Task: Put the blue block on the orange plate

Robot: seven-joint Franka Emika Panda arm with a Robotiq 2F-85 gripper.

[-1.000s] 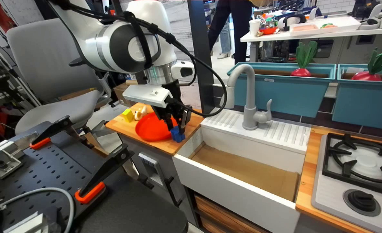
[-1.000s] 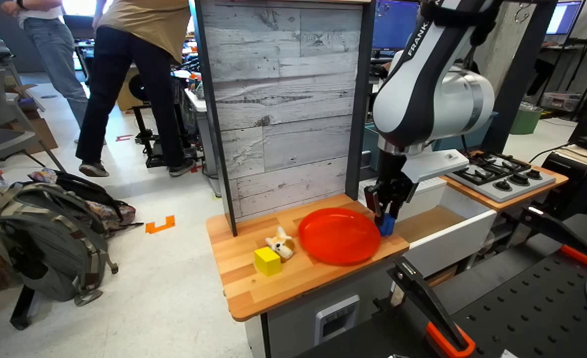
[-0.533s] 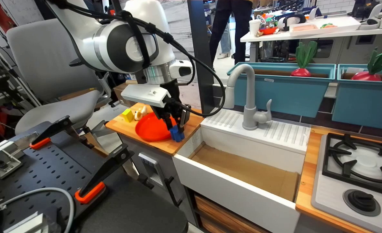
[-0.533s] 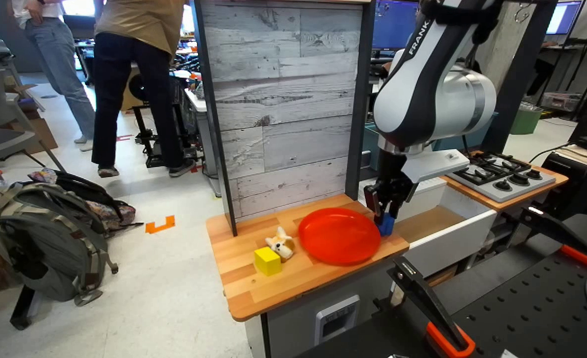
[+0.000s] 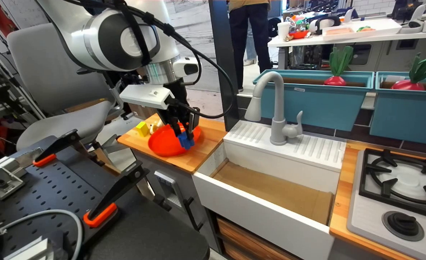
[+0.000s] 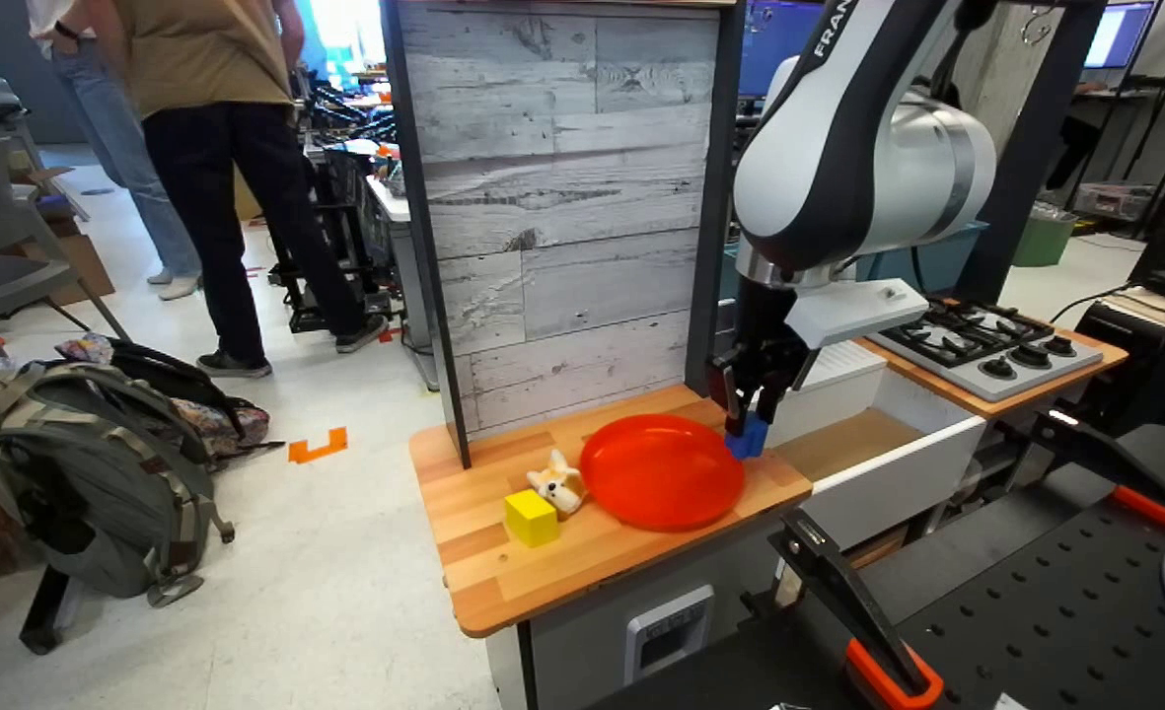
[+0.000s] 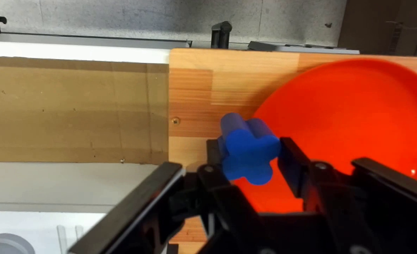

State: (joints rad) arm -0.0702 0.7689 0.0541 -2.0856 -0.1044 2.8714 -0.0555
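The blue block (image 5: pixel 186 141) has a lobed, flower-like outline. It is held between the fingers of my gripper (image 6: pixel 747 418), which is shut on it. In the wrist view the block (image 7: pixel 249 151) has one finger on each side and overlaps the sink-side edge of the orange plate (image 7: pixel 356 113). The round plate shows in both exterior views (image 5: pixel 164 141) (image 6: pixel 661 473), flat on the wooden counter. The block is held at the plate's sink-side rim, slightly raised. I cannot tell whether it touches the rim.
A yellow block (image 6: pixel 531 519) and a small toy dog (image 6: pixel 557 485) sit beyond the plate, away from the sink. The white sink (image 5: pixel 263 206) with a grey faucet (image 5: pixel 278 108) adjoins the counter. A wood-look panel (image 6: pixel 572 217) stands behind the counter.
My gripper has lifted the blue block and moved it away from the sink, toward the plate. The plate has shifted slightly the same way. A person in the background has moved.
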